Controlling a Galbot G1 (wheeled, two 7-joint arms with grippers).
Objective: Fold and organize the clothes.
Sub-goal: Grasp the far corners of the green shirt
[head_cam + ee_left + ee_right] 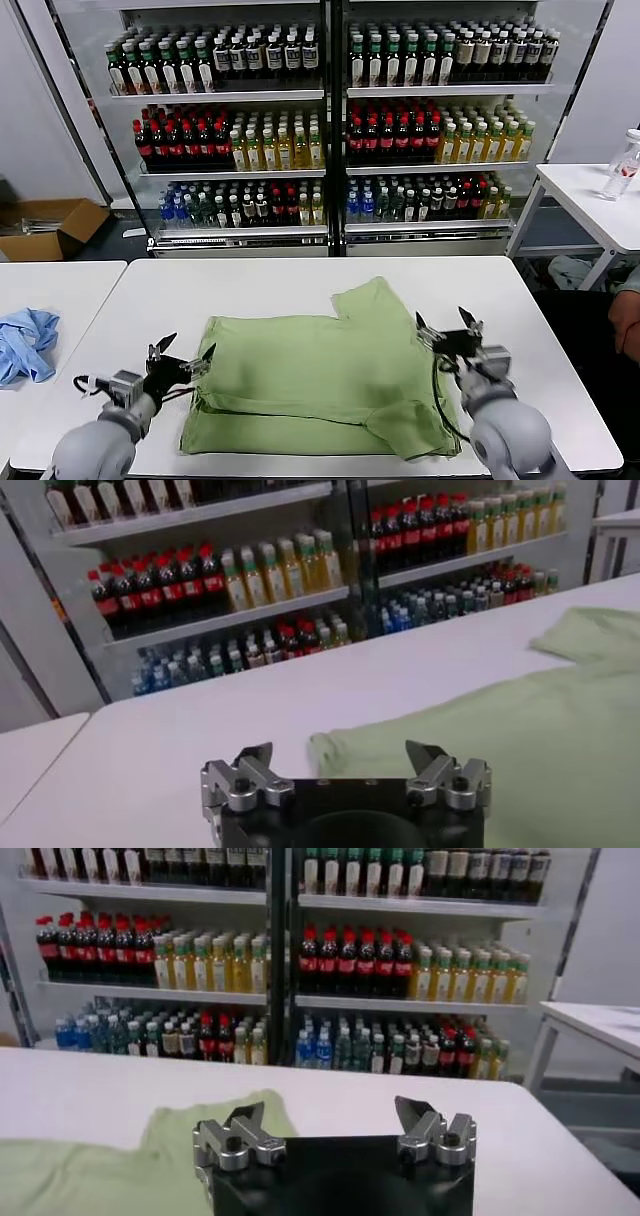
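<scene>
Green cotton, the shirt lies flat on the white table, partly folded: a doubled band runs along its near edge, and one sleeve sticks out toward the drinks cooler from the far right corner. Its long axis runs side to side, from one gripper to the other. The left gripper sits at the shirt's left edge, fingers spread and empty, with the far left corner just beside it. The right gripper hovers at the shirt's right edge, likewise spread and holding nothing, near the sleeve's base. Each arm is about as close to its own side, so the shirt lies between the two, inward of both. The right gripper is the nearer one to the loose sleeve, which looks like the part left to tuck in. A blue cloth lies well apart from the shirt, on the next table to the left.
</scene>
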